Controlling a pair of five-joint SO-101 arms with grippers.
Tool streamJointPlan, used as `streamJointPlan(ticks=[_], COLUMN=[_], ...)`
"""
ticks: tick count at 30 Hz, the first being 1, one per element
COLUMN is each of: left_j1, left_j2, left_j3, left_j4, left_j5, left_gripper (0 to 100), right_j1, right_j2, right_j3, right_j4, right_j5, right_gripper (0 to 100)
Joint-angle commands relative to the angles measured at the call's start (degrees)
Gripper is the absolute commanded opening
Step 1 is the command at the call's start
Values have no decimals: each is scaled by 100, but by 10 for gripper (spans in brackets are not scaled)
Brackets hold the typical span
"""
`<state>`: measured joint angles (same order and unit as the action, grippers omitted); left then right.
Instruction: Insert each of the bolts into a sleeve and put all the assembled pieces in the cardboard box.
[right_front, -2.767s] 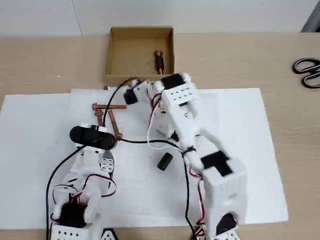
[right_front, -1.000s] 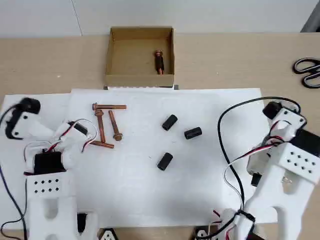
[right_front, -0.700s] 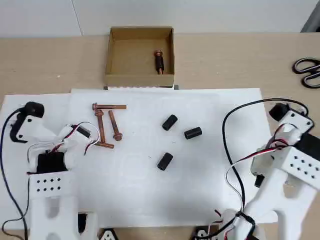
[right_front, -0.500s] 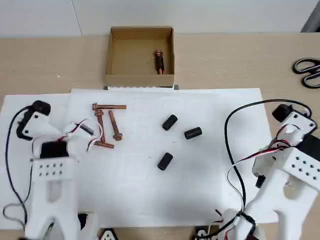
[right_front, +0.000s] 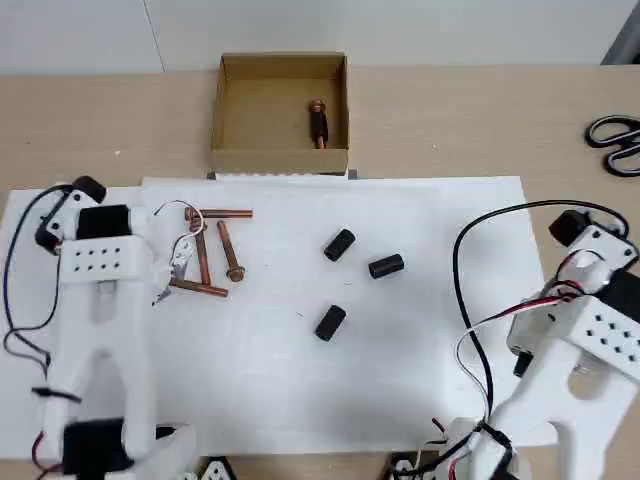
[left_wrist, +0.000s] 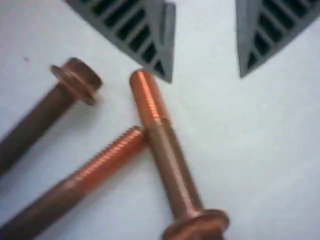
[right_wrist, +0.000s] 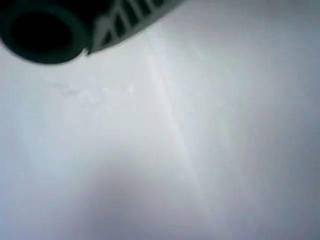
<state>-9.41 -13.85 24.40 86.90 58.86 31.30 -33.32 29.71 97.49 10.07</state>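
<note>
Wooden counter (right_front: 480, 120) carries a white paper sheet (right_front: 430, 400) on which both arms are stationed. Left arm (right_front: 100, 300) stands over the bolt cluster. The left hand (left_wrist: 205, 75) is open, with bare sheet in the gap between its jaws. One jaw tip lies just beside the plain end of the nearest bolt (left_wrist: 165, 150), which sits outside the gap. Right arm (right_front: 585, 340) sits at the sheet's right edge, well apart from the loose parts. The right hand (right_wrist: 127, 20) is closed on a black sleeve.

CAUTION: The four bolts (right_front: 215, 250) lie close together, some touching. Closing from this position probably grips nothing. Descending may press a jaw onto the bolt end, which would roll it or disturb its neighbours.

The cardboard box (right_front: 260, 115) at the far side holds one assembled piece (right_front: 318, 123) near its right wall. Three sleeves (right_front: 339, 244) lie loose mid-sheet, apart from each other and from the bolts.
</note>
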Motion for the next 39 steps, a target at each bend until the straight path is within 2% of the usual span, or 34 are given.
streamJointPlan(ticks=[1, 8, 32, 39], left_j1=[35, 35, 0, -97], left_j2=[229, 545, 1837, 2040], left_j3=[-233, -233, -242, -242], left_j4=[26, -70, -1169, -1292], left_j5=[35, 26, 44, 53], left_gripper=[96, 210, 209, 114], right_j1=[48, 48, 48, 48], right_j2=[-154, -154, -154, -154], right_j3=[-26, -26, -26, -26], right_j4=[-66, -66, -66, -66], right_j5=[-70, -70, -70, -70], right_gripper=[4, 4, 4, 4])
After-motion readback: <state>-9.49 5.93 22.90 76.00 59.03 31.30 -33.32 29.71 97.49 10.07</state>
